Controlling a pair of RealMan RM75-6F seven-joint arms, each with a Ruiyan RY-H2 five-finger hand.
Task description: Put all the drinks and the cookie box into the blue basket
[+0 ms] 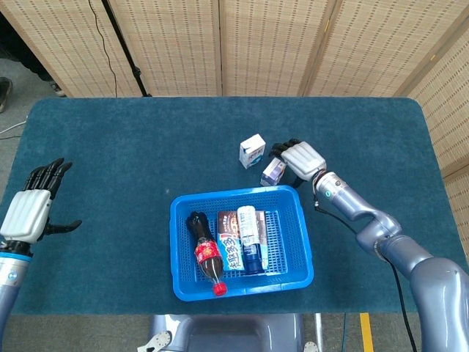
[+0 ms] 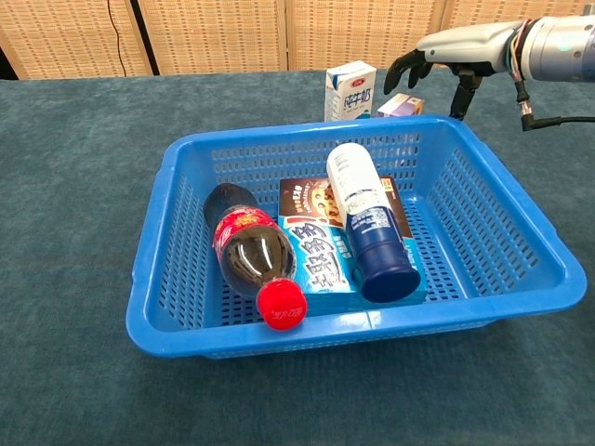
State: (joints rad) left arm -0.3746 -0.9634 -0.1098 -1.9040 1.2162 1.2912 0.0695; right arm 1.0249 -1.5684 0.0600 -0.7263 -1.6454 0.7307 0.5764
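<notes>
The blue basket (image 1: 303, 242) (image 2: 158, 260) holds a cola bottle (image 1: 206, 252) (image 2: 253, 260), a cookie box (image 1: 231, 247) (image 2: 316, 246) and a white-and-blue bottle (image 1: 250, 236) (image 2: 368, 225). Behind it on the table stand a white milk carton (image 1: 252, 150) (image 2: 349, 90) and a small purple carton (image 1: 272, 171) (image 2: 400, 104). My right hand (image 1: 298, 159) (image 2: 444, 54) hovers just right of the purple carton, fingers apart, holding nothing. My left hand (image 1: 31, 205) is open at the table's left edge, far from everything.
The dark teal table (image 1: 132, 161) is backed by woven folding screens (image 1: 220, 44). A dark cable (image 1: 117, 44) hangs at the back left.
</notes>
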